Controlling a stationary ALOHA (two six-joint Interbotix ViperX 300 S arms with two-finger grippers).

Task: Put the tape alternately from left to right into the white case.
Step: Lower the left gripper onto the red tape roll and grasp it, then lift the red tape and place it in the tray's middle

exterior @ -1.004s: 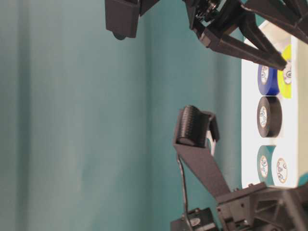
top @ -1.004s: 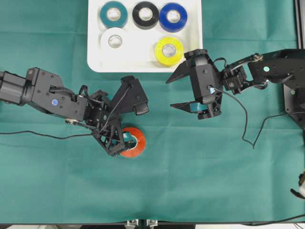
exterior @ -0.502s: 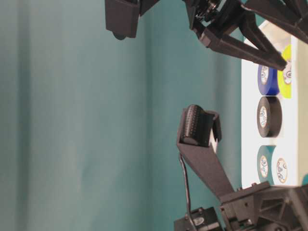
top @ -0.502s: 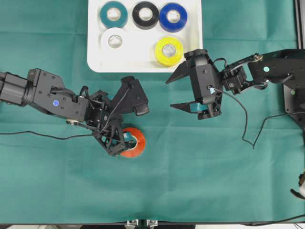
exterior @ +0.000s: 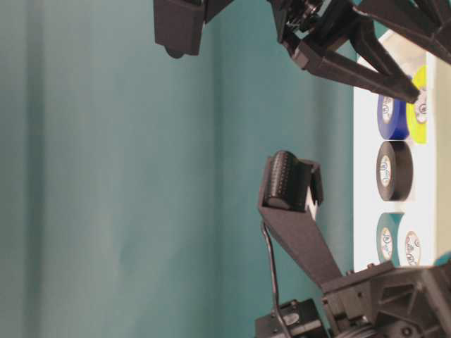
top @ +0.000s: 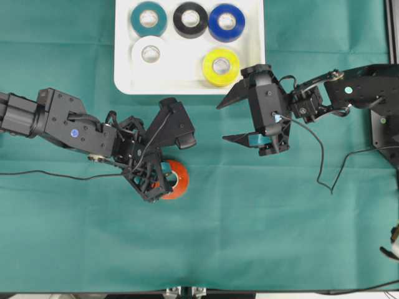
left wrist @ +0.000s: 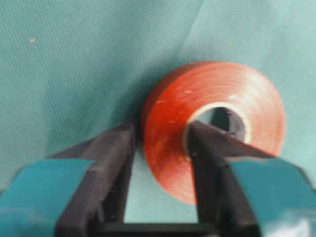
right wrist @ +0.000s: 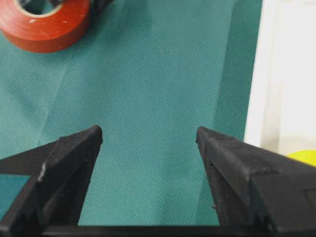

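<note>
From above, the left hand (top: 163, 180) has just pinched shut on the red tape (top: 174, 180). Half a second ago its fingers sat wider around the roll. The red tape sits on the green tabletop (top: 280, 237), at about 6 o'clock from the white case (top: 249, 68). The case holds five rolls: teal tape (top: 148, 18), black tape (top: 190, 19), blue tape (top: 226, 22), white tape (top: 148, 53) and yellow tape (top: 221, 66). One gap is left, between white and yellow. The right hand (top: 228, 119) hangs wide apart, holding nothing.

From table level, the rolls in the case show small marks on their cores, too tiny to read.

In the left wrist view, one finger (left wrist: 111, 163) presses the roll's outside and the other sits in its hole. I think lifting comes next.

In the right wrist view, the fingers (right wrist: 74, 153) stand apart over bare cloth.
</note>
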